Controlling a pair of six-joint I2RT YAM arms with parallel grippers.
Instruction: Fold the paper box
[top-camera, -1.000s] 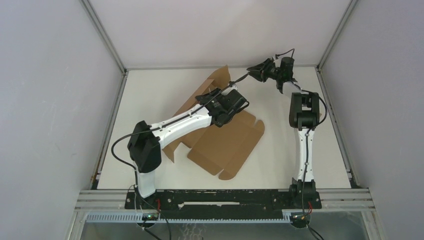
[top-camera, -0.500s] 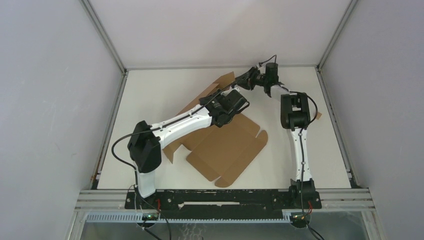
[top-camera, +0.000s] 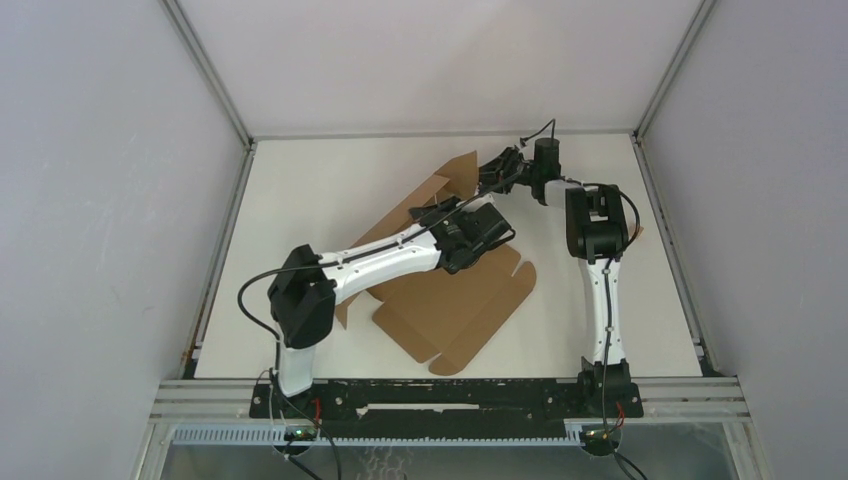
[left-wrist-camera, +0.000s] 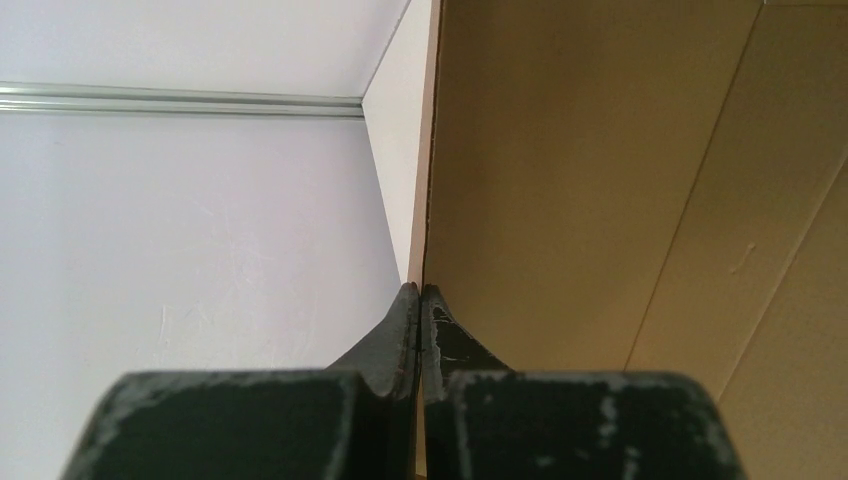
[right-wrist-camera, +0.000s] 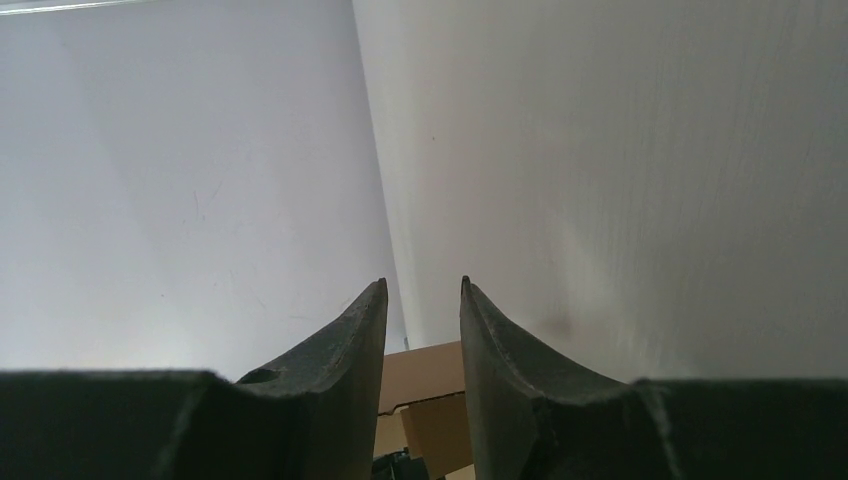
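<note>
The paper box (top-camera: 450, 300) is a brown die-cut sheet lying mostly flat mid-table, with a flap (top-camera: 458, 176) standing up at its far side. My left gripper (top-camera: 478, 224) reaches over the sheet. In the left wrist view it (left-wrist-camera: 420, 289) is shut on the thin edge of a box panel (left-wrist-camera: 600, 180) that fills the right half. My right gripper (top-camera: 486, 178) is at the far side, right beside the raised flap. In the right wrist view it (right-wrist-camera: 423, 284) is open and empty, with cardboard (right-wrist-camera: 425, 375) showing low between the fingers.
A tiny brown cardboard scrap (top-camera: 637, 232) lies by the right arm's elbow. White walls with metal rails (top-camera: 215, 85) enclose the table on three sides. The left arm (top-camera: 380, 262) stretches across the sheet's left part.
My right gripper has swung left and down from the back wall to the raised flap. My left arm has moved a little to the right, and the box has shifted slightly.
</note>
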